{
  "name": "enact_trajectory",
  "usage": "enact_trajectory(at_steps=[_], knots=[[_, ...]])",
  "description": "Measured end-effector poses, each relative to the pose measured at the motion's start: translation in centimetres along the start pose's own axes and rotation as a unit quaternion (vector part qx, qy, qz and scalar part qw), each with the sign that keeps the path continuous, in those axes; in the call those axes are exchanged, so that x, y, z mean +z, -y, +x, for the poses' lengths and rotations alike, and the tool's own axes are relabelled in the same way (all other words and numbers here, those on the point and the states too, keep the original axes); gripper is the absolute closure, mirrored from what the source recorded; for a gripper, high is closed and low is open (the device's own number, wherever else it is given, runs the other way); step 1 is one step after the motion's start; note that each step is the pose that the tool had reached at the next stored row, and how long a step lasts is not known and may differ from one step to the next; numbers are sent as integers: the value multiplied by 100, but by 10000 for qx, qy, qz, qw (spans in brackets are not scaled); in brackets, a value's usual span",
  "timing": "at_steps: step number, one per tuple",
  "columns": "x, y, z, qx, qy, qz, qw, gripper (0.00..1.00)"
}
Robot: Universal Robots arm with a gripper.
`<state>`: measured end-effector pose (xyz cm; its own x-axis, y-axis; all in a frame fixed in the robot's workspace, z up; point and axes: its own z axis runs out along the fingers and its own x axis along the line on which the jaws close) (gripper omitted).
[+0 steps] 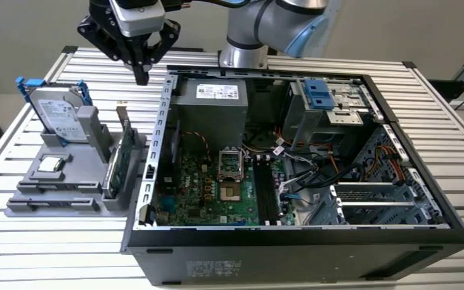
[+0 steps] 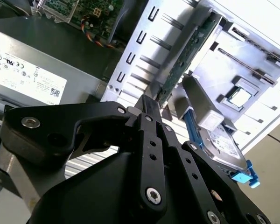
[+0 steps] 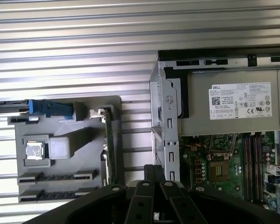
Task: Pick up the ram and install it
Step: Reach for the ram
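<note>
A white label [image 1: 217,90] lies on the grey power supply [image 1: 208,112] at the far end of the open case [image 1: 296,244]. In both wrist views the label [image 3: 240,100] [image 2: 25,77] carries a short logo word, a barcode patch, rows of fine print and a line of certification marks, all too small for me to make out. The silver hard drive [image 1: 58,115], standing at the exterior view's left, wears a pale label with illegible print. A small sticker [image 1: 215,266] on the case's near outer wall is equally unreadable.
</note>
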<state>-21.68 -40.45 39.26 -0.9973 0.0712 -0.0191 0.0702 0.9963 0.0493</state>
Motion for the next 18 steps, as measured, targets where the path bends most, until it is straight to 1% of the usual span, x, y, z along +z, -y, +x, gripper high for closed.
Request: enact_trajectory(at_steps=[18], knots=[[-6,47,172,0,0,0,10000,100]])
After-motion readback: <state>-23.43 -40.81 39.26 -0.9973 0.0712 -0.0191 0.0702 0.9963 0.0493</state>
